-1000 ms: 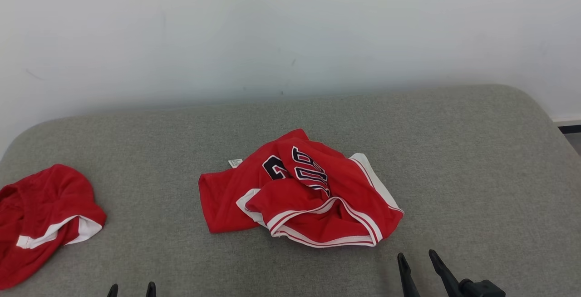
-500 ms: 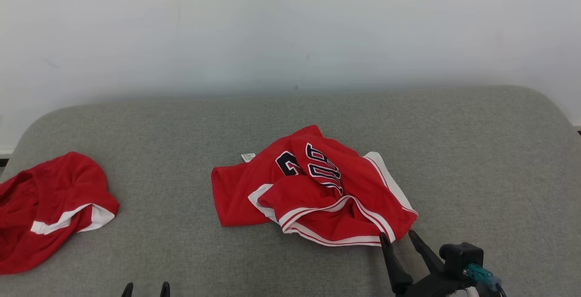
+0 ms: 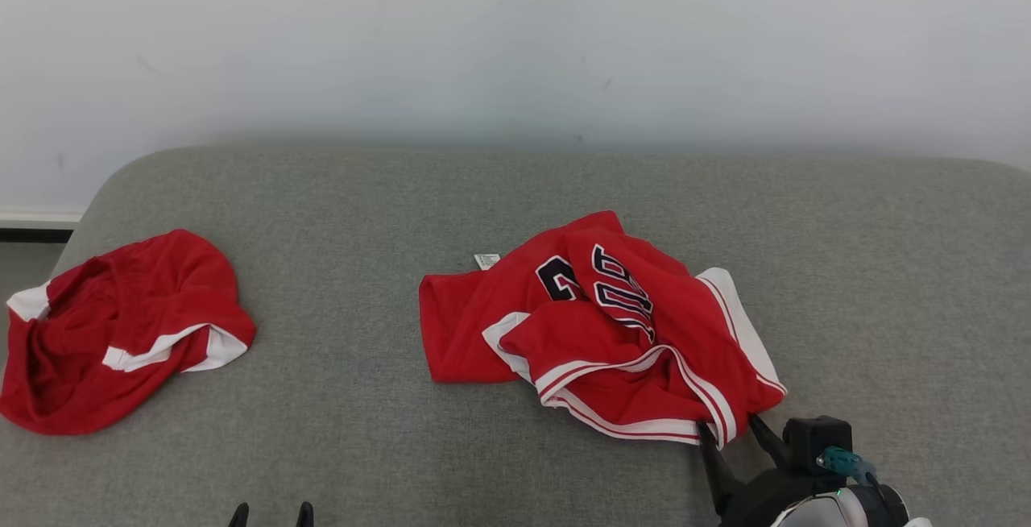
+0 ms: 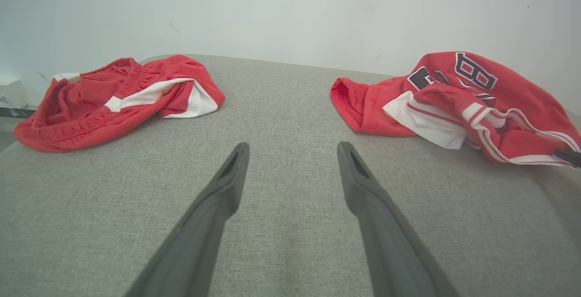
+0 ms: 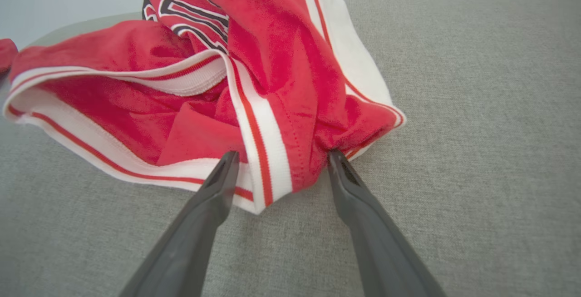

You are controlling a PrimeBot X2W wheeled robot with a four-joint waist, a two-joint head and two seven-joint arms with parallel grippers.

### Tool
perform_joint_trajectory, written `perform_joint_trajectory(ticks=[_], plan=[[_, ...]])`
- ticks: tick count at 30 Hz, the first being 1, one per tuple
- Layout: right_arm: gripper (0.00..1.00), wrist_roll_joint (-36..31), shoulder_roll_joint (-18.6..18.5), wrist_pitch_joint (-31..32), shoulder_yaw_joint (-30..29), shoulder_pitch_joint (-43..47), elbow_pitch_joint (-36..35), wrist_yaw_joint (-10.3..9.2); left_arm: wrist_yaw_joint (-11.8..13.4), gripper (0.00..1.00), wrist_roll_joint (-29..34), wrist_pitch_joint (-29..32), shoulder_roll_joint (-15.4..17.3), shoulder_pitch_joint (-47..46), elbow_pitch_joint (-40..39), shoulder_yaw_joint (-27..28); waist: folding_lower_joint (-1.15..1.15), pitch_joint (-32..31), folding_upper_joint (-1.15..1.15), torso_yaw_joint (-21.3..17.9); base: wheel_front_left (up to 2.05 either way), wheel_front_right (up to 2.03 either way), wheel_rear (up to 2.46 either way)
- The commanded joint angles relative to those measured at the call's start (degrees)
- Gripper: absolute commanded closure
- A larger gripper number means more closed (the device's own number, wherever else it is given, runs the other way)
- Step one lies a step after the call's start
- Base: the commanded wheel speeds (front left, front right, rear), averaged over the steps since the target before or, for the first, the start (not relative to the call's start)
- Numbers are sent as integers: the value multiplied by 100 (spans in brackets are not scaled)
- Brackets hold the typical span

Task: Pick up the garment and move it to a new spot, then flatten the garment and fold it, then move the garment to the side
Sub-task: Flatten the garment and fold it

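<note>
Jaws of the right claw [image 5: 282, 154] stand apart astride a striped corner of the garment [image 5: 281, 61], ready to pinch; left claw [image 4: 292, 146] hovers apart over the bench [image 4: 290, 115].

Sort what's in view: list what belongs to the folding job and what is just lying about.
Job in hand:
- crumpled red jersey with dark numerals
- right claw, open at its near hem
- grey padded surface beneath it

Lying about:
- second red garment with white trim, far left
- left claw, open over bare surface
</note>
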Motion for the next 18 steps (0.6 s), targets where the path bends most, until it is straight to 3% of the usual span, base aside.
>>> perform_joint_trajectory(ticks=[1,2,3,4,5,11,18], plan=[[0,-183,-8,10,-84,-60,143,-12,5,0,-29,-19,-11,-4,3,-5,0,39,0,74,0,0,0],[0,-222,-7,21,-126,-73,207,-12,5,0,-33,-19,-12,-1,7,-9,0,40,0,86,0,0,0],[16,-302,-7,31,-168,-95,260,-12,5,0,-33,-19,-13,-1,13,-13,0,38,0,95,0,0,0],[61,-340,-6,-7,-207,-119,285,-12,5,0,-35,-19,-13,-2,20,-19,0,33,0,103,0,0,0],[100,-382,-7,-61,-244,-145,294,-12,5,0,-38,-19,-13,-1,27,-23,0,24,0,109,0,0,0],[100,-474,-6,-342,-276,-262,6,-12,5,0,-62,-19,-32,21,47,-36,0,-45,0,109,0,0,0],[100,-361,-5,-265,433,-713,-1359,-12,5,0,-44,-19,-75,73,8,108,0,-93,0,-50,0,0,0]])
